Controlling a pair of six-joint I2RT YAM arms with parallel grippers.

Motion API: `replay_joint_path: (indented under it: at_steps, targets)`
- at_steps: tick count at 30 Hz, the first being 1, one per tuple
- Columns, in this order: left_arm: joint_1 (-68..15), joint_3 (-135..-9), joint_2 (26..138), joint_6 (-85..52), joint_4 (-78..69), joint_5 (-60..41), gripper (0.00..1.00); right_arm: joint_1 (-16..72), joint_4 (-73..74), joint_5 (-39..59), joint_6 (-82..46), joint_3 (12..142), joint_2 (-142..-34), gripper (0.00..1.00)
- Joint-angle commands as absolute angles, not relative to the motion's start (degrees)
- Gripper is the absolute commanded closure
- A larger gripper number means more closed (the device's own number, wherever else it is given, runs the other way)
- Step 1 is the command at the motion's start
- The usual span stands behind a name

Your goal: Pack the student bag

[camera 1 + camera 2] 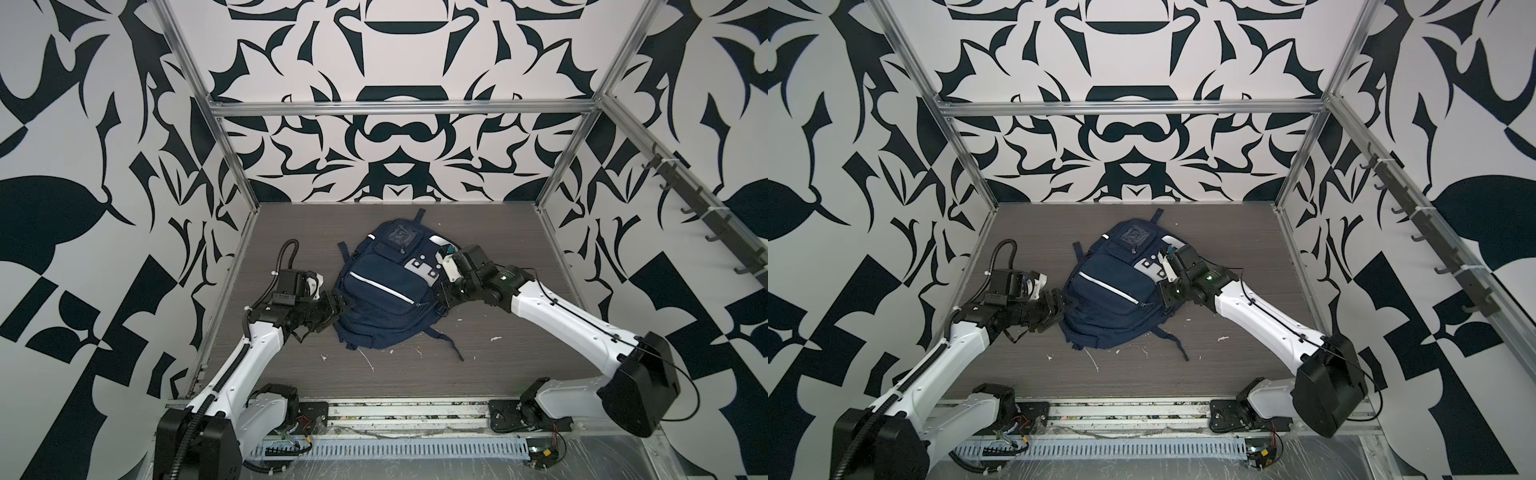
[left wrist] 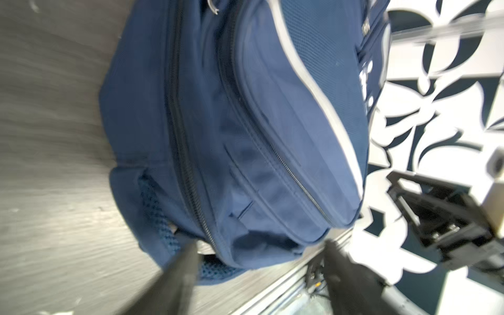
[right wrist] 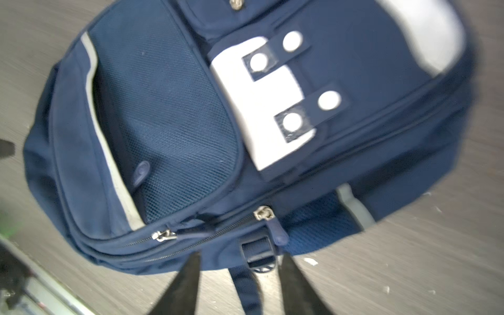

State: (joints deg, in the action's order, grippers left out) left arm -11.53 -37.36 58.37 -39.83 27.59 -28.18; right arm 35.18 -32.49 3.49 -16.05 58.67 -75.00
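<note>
The student bag [image 1: 382, 291] [image 1: 1113, 295] is a navy backpack with white stripes and a grey patch. It lies flat, front up, in the middle of the table in both top views. My left gripper [image 1: 336, 306] [image 1: 1058, 309] is low at the bag's left edge. In the left wrist view it [image 2: 259, 246] is open, its fingers straddling a corner of the bag [image 2: 245, 122] without touching. My right gripper [image 1: 439, 291] [image 1: 1166, 291] is at the bag's right edge. It [image 3: 241, 255] is open over a strap buckle, beside two closed zip pulls [image 3: 263, 212].
A loose dark strap [image 1: 446, 340] trails from the bag toward the front. White scraps [image 1: 494, 338] dot the wooden table [image 1: 519, 257]. Metal frame posts [image 1: 232, 166] stand at the corners, and a rail of hooks [image 1: 706, 216] runs along the right wall.
</note>
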Motion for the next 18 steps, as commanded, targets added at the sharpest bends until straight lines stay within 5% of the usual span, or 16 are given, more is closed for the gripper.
replay_joint_path:
  at_steps: [1, 6, 8, 18]
  targets:
    - [-11.3, -41.3, 56.9, -34.7, 33.4, -24.1, 0.05, 35.4, -33.6, -0.5, -16.8, 57.3, -70.9, 0.43]
    - [-11.3, -44.7, 55.2, -26.5, 39.4, -14.1, 0.01, 35.4, -35.6, -9.7, -17.6, 55.6, -65.0, 0.21]
    - [-11.0, -44.7, 54.0, -24.1, 39.4, -7.3, 0.01, 35.3, -35.0, -15.2, -18.5, 53.7, -61.7, 0.01]
    - [-10.3, -35.2, 49.8, -20.8, 19.3, 23.5, 0.01, 30.7, -31.5, -39.5, -23.2, 40.5, -45.7, 0.01]
